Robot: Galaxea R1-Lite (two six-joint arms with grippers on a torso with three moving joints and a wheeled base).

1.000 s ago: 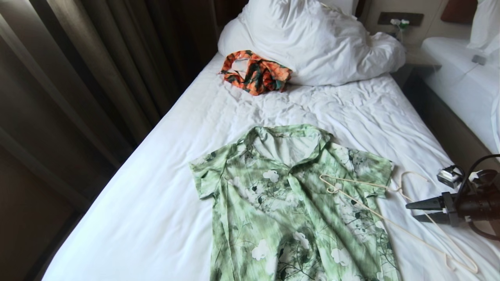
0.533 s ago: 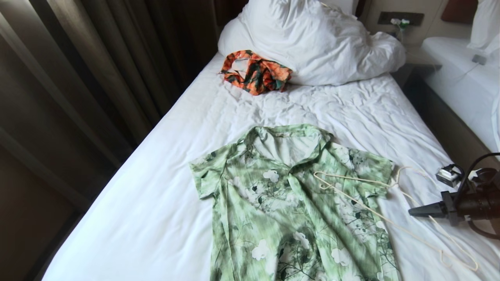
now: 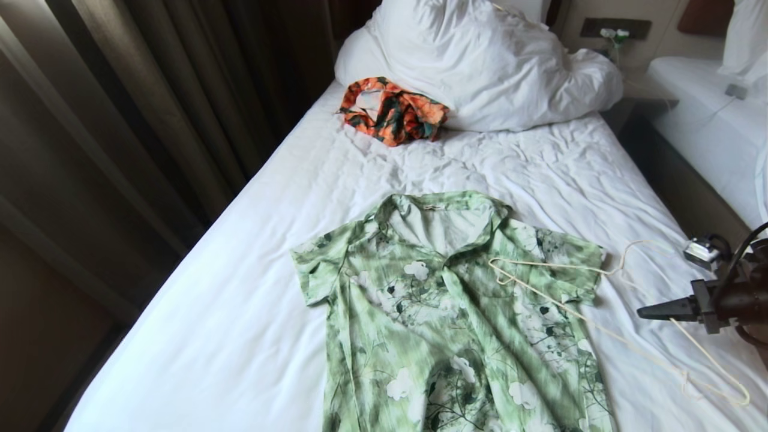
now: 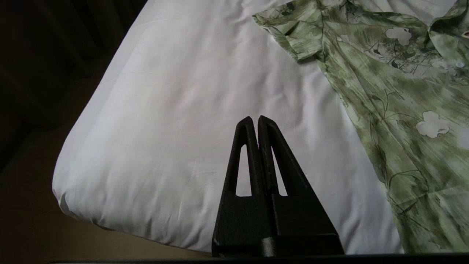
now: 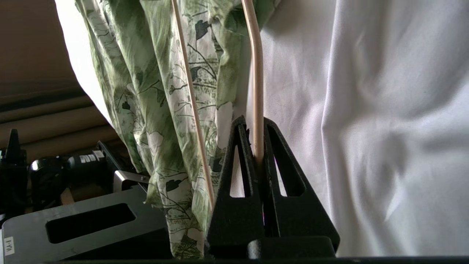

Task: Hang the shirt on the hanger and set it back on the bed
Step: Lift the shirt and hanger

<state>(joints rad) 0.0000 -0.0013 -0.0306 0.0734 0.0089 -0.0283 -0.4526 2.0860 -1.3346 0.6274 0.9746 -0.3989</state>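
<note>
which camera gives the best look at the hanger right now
The head view: it shows the whole hanger, hook to far corner, lying partly across the shirt on the bed. The right wrist view shows only two wire runs, one clamped in the right gripper. The left wrist view shows no hanger.

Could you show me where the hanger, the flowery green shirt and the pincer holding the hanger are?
hanger (image 3: 600,333): head view, on its long lower wire.
shirt (image 3: 420,312): head view, on its front.
right pincer (image 5: 256,123): right wrist view, between the tips shut on the wire.
</note>
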